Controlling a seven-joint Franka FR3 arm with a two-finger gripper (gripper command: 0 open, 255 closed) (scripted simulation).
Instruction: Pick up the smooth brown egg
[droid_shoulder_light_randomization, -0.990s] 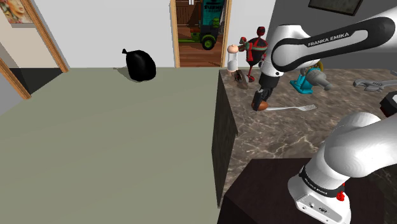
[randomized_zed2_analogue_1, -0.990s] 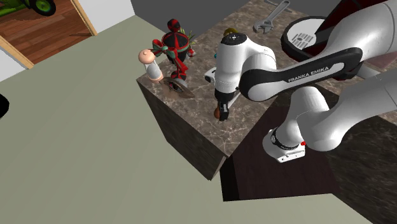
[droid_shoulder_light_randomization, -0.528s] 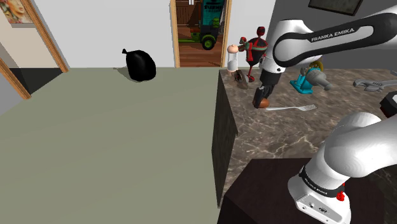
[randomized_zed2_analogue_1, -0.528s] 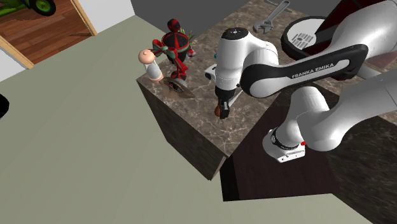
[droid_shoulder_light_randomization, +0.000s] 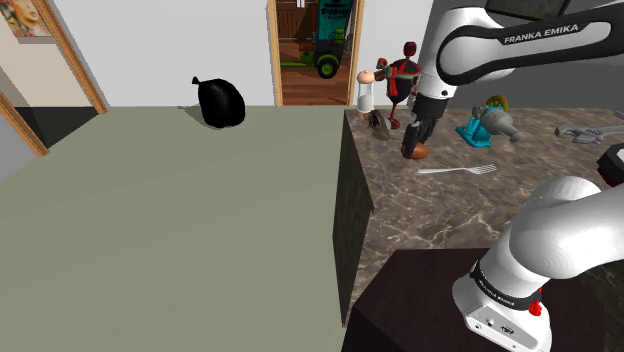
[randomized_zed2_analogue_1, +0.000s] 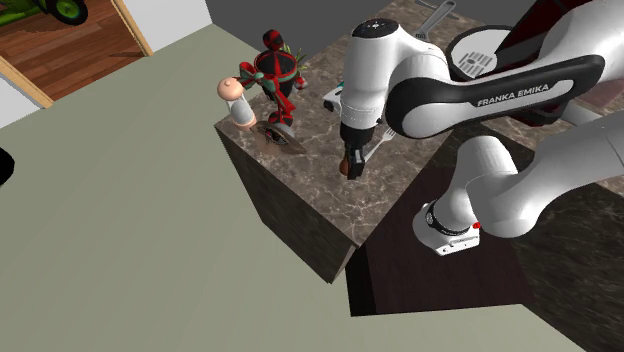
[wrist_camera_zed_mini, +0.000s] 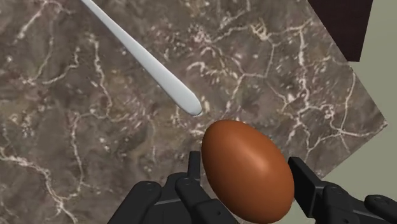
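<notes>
Here, black gripper (droid_shoulder_light_randomization: 413, 147) pinching brown egg (wrist_camera_zed_mini: 248, 172) between both fingers (wrist_camera_zed_mini: 306, 185). Egg hangs at fingertips over marble counter (wrist_camera_zed_mini: 76, 127), apparently clear of surface. Egg's long axis runs roughly along fingers, which squeeze its narrower sides; hold looks centred. In shoulder view, fork (droid_shoulder_light_randomization: 458, 170) lies on counter at about 4 o'clock from egg, apart. Judgement: pick nearly complete; next move straight up toward 12 o'clock, egg directly under hand, no regrasp needed.

Shoulder view looks over the bench (droid_shoulder_light_randomization: 440, 215) from beside the stand (droid_shoulder_light_randomization: 400, 310); second exterior view looks down on its corner; wrist view sits close above.
</notes>
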